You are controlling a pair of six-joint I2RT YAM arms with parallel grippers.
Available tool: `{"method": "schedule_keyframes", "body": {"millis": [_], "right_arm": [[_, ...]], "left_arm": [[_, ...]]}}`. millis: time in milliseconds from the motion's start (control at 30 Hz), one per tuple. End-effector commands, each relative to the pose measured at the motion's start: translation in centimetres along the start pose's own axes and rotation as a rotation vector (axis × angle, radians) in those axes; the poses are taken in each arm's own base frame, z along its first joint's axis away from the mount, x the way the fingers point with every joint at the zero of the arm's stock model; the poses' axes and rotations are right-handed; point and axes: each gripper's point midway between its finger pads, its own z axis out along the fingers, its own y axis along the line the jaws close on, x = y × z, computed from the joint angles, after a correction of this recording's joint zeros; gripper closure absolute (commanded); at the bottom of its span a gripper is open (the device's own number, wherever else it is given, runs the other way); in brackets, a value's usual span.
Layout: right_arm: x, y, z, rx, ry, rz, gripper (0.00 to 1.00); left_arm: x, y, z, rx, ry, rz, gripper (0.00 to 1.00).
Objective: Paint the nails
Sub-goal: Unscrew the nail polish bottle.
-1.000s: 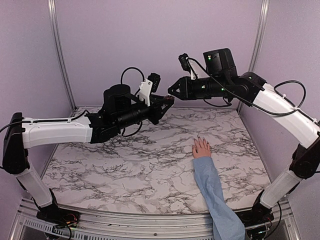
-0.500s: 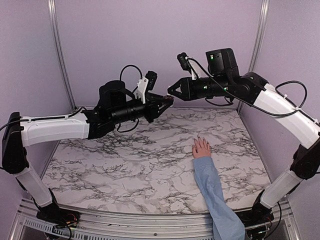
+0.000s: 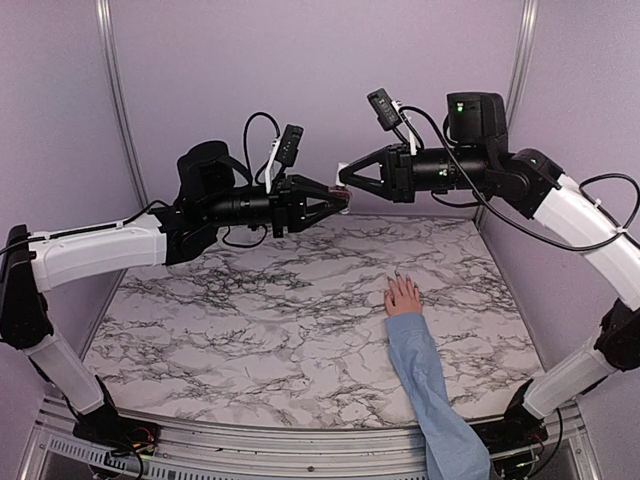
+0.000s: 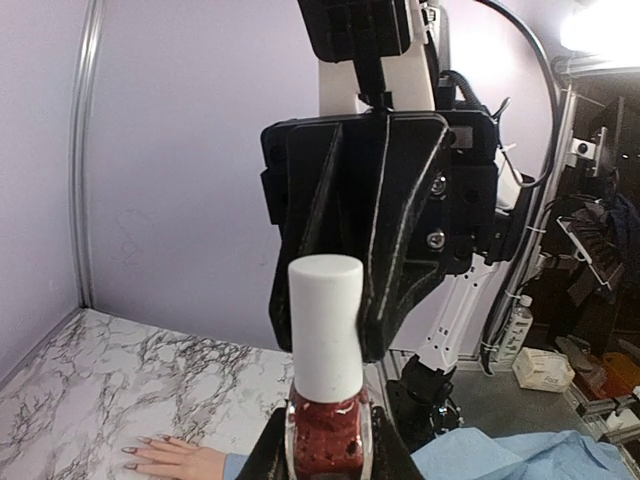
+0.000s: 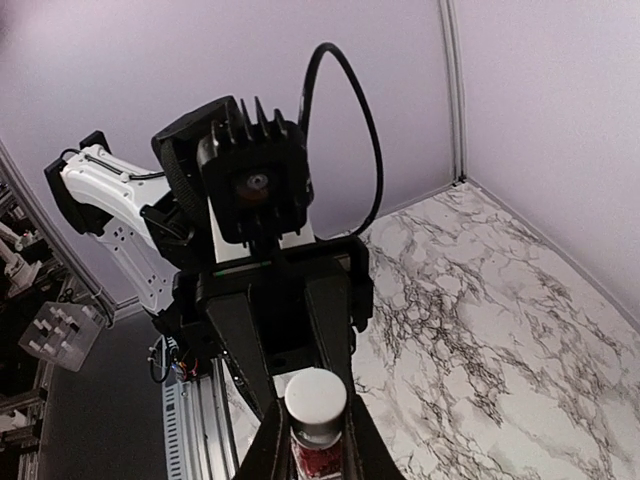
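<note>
Red polish bottle sits clamped in the left gripper; the right gripper pinches its white cap, probably to unscrew it.

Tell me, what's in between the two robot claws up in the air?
A small bottle of red polish with a white cap. The left gripper holds the glass; the right gripper pinches the cap. Both wrist views show it.

- left arm: white shell, black joints, looping black cable
- right arm: same white and black; green light on its motor block
- right gripper: black, ribbed, silver screws
</note>
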Motion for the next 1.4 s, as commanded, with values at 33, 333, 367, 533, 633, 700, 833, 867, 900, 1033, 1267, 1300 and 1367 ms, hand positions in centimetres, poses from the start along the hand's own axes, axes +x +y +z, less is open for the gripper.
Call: {"method": "schedule_keyframes", "body": {"millis": [33, 333, 367, 533, 633, 700, 833, 867, 900, 1033, 1267, 1300, 1367], "right_arm": [[-2.2, 4.6, -0.9, -0.235, -0.082, -0.11, 1.0], [-1.7, 5.9, -1.1, -0.319, -0.065, -0.139, 1.0], [-1.7, 5.8, -1.1, -0.315, -0.063, -0.14, 1.0], [-1.1, 5.3, -1.0, -0.282, -0.035, -0.135, 0.75], [-1.1, 5.0, -1.0, -0.259, -0.029, -0.133, 0.54], [-1.2, 4.8, -1.1, -0.243, -0.024, -0.128, 0.44], [-1.0, 3.4, -1.0, -0.153, -0.009, -0.096, 0.27], [-0.9, 2.6, -0.9, -0.103, 0.001, -0.077, 0.25], [-0.8, 1.4, -0.7, -0.041, 0.014, -0.057, 0.24], [-0.2, -2.3, -0.3, 0.156, 0.061, 0.023, 0.24], [-0.4, -3.4, 0.6, 0.184, 0.062, 0.083, 0.27], [-0.4, -3.4, 0.8, 0.182, 0.065, 0.084, 0.27], [-0.3, -3.6, 1.1, 0.177, 0.069, 0.085, 0.29]], "left_arm": [[-2.9, -5.2, -0.3, 0.235, -0.022, 0.027, 1.0], [-3.2, -5.9, -0.5, 0.275, -0.016, 0.016, 1.0], [-3.1, -5.6, -0.5, 0.261, -0.02, 0.014, 1.0], [-3.4, -3.4, -1.2, 0.14, -0.054, 0.026, 1.0], [-3.3, -2.3, -1.5, 0.069, -0.071, 0.048, 1.0], [-3.2, -1.6, -1.5, 0.034, -0.075, 0.056, 1.0], [-2.3, 0.3, -1.7, -0.078, -0.063, 0.085, 1.0], [-2.0, 0.9, -2.0, -0.118, -0.06, 0.096, 1.0], [-1.7, 1.7, -2.2, -0.172, -0.056, 0.107, 1.0], [-0.7, 3.7, -2.9, -0.321, -0.02, 0.154, 1.0], [0.5, 4.9, -2.9, -0.432, 0.034, 0.186, 1.0], [0.6, 4.9, -2.8, -0.432, 0.039, 0.185, 1.0], [0.9, 4.9, -2.5, -0.43, 0.047, 0.18, 1.0]]}}
